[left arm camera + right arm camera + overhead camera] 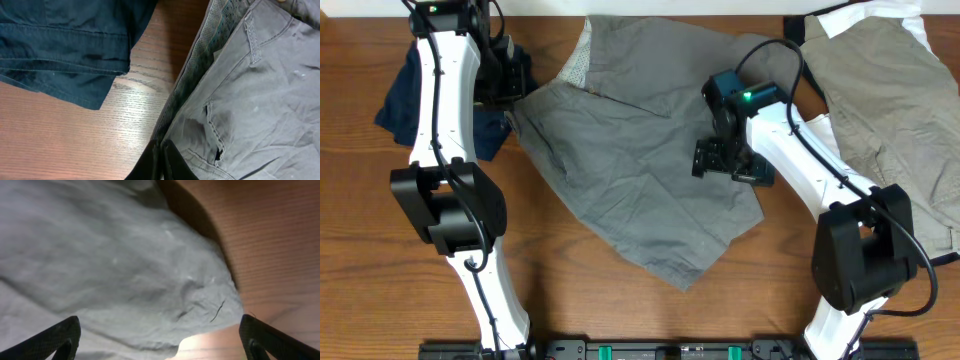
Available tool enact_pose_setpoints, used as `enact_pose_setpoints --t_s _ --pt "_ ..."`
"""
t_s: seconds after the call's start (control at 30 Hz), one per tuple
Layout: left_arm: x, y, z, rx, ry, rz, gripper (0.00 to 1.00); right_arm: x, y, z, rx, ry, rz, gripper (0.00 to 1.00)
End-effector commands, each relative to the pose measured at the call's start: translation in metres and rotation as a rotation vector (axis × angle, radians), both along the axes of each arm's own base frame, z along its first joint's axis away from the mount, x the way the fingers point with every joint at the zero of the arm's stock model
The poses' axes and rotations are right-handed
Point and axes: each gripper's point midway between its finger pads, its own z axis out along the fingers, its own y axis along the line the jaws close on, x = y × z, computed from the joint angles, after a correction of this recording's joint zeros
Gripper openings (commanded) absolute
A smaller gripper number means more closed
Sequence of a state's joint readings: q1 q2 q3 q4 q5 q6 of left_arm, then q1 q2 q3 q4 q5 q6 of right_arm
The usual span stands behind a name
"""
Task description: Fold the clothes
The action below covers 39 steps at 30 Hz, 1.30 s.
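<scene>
Nearest the arm bases, bare wooden table (620, 310) is being shown. Just beyond it, the mid-grey shorts (640, 170) are being presented spread flat and creased across the middle of the table. One leg hem is pointing towards the near edge, and the paler mesh-lined waistband is turned up at the far side.

The right gripper (725, 160) is being held over the right part of the shorts. In the right wrist view, its fingers (55, 337) are being shown wide apart at the two lower corners. Grey cloth is lying beneath and between them, with nothing being gripped.

Farther on and to the left, the left gripper (161, 162) is being held at the left corner of the shorts, by the waistband edge. Its jaws are being pressed fully together. Whether cloth is being pinched between them cannot be told.

Just beside it, on the far left, a navy garment (410, 90) is being shown bunched on the wood, apart from the grey cloth. At the far right, a khaki-beige garment (890, 90) is being shown lying over white cloth (910, 25).
</scene>
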State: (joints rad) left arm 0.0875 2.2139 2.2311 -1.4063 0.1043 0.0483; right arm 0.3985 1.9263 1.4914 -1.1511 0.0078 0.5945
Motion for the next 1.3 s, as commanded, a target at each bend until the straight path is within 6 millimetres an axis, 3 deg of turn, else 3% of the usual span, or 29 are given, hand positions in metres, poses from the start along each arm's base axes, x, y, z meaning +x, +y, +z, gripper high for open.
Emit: enact_pose_setpoints --t_s 0.0,0.23,0.37,0.43,0.57,0.67,0.83,1.13,1.27 --pt "-0.001 0.006 -0.002 0.014 0.008 0.018 0.06 0.004 -0.02 -0.009 -0.029 -0.031 0.004 0.99" --pt "-0.001 0.006 -0.002 0.015 0.009 0.018 0.06 0.002 -0.043 -0.042 -0.014 -0.032 -0.014 0.86" --pt "-0.001 0.006 -0.002 0.014 0.009 0.018 0.06 0.01 -0.043 -0.052 0.077 -0.057 0.021 0.76" --pt "-0.002 0.006 -0.002 0.014 0.01 0.018 0.06 0.012 -0.04 -0.055 0.12 -0.07 0.038 0.65" --pt "-0.002 0.006 -0.002 0.014 0.012 0.019 0.06 0.012 -0.04 -0.059 0.142 -0.073 0.038 0.15" --pt "-0.003 0.006 -0.002 0.013 0.015 0.027 0.06 0.013 -0.042 -0.059 0.141 -0.074 0.041 0.02" --pt "-0.008 0.005 -0.003 0.01 0.038 0.032 0.06 0.026 -0.057 -0.058 0.142 -0.121 0.078 0.01" --pt "-0.018 0.002 -0.023 -0.002 0.095 0.033 0.06 0.066 -0.123 -0.049 0.194 -0.283 0.125 0.01" --pt "-0.02 -0.002 -0.034 -0.003 0.111 0.024 0.06 0.085 -0.15 -0.037 0.217 -0.375 0.129 0.01"
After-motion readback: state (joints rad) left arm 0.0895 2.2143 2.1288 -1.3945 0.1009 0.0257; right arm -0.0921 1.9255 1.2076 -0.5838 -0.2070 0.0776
